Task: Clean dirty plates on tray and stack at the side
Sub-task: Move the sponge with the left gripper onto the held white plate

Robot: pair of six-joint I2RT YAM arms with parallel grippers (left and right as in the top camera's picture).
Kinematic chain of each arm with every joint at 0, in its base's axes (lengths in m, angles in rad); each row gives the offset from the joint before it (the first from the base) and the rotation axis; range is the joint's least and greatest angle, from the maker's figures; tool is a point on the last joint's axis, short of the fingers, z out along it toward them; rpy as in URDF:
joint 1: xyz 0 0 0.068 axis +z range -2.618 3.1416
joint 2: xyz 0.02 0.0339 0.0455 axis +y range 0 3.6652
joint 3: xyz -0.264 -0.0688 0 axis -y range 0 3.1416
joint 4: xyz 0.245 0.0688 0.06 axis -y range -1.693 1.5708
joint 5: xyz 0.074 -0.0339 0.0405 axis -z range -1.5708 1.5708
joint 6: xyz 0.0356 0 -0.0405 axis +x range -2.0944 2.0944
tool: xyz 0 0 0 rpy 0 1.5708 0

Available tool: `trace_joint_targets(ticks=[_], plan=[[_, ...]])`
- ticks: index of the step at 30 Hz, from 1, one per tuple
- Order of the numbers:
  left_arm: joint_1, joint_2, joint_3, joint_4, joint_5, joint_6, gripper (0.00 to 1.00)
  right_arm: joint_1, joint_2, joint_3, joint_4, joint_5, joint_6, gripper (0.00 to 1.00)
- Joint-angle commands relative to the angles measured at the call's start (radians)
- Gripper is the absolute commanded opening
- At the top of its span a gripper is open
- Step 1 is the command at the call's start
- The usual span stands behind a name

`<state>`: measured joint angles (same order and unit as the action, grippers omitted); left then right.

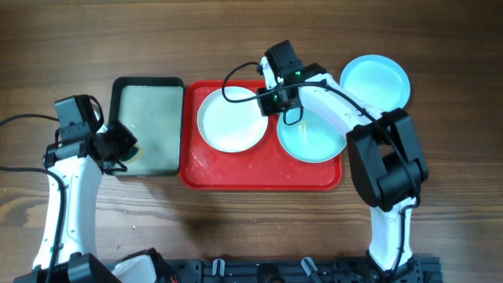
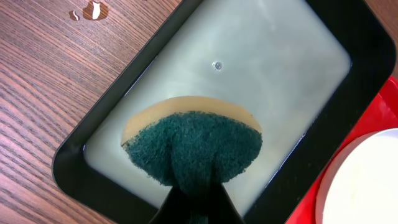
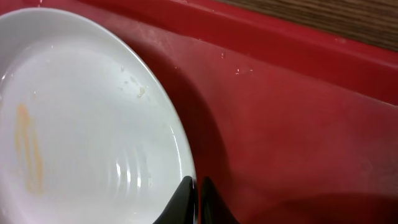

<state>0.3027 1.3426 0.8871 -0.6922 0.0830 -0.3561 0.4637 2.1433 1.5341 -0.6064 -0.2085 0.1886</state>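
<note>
The red tray (image 1: 259, 178) holds a white plate (image 1: 229, 119) on its left and an aqua plate (image 1: 311, 138) on its right. A second aqua plate (image 1: 376, 80) lies on the table beyond the tray's right end. My right gripper (image 1: 267, 99) is shut on the white plate's right rim; in the right wrist view (image 3: 198, 183) the rim sits between the fingers, and the plate (image 3: 81, 124) shows an orange smear. My left gripper (image 1: 126, 147) is shut on a green-and-yellow sponge (image 2: 193, 146) over the black-rimmed tray.
The black-rimmed tray (image 1: 116, 102) with pale cloudy water (image 2: 249, 68) stands left of the red tray, touching it. Water droplets (image 2: 92, 10) lie on the wooden table beside it. Droplets also spot the red tray floor (image 3: 298, 118).
</note>
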Motion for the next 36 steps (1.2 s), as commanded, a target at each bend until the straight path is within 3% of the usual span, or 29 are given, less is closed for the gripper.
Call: trace_joint_targets(ticks=[1, 14, 18, 23, 27, 29, 36], plan=[[-0.005, 0.001, -0.006, 0.003, -0.002, 0.013, 0.04, 0.004, 0.014, 0.011, -0.017, 0.032, -0.003, 0.07], [-0.005, 0.001, -0.006, 0.003, -0.002, 0.013, 0.04, 0.005, -0.089, 0.01, -0.179, 0.096, 0.125, 0.05], [-0.005, 0.001, -0.006, 0.004, -0.002, 0.013, 0.04, 0.005, -0.089, 0.01, -0.183, 0.097, 0.126, 0.21], [-0.009, 0.001, -0.006, 0.005, 0.005, 0.063, 0.04, 0.005, -0.089, 0.01, -0.123, 0.097, 0.031, 0.33], [-0.052, 0.001, -0.006, 0.027, 0.006, 0.07, 0.04, 0.005, -0.089, 0.01, -0.112, 0.097, -0.013, 0.26], [-0.104, 0.001, -0.006, 0.047, 0.021, 0.119, 0.04, 0.005, -0.088, 0.01, -0.15, 0.097, -0.001, 0.25], [-0.303, 0.001, -0.006, 0.129, 0.02, 0.118, 0.04, 0.005, -0.087, 0.008, -0.2, 0.096, 0.028, 0.21]])
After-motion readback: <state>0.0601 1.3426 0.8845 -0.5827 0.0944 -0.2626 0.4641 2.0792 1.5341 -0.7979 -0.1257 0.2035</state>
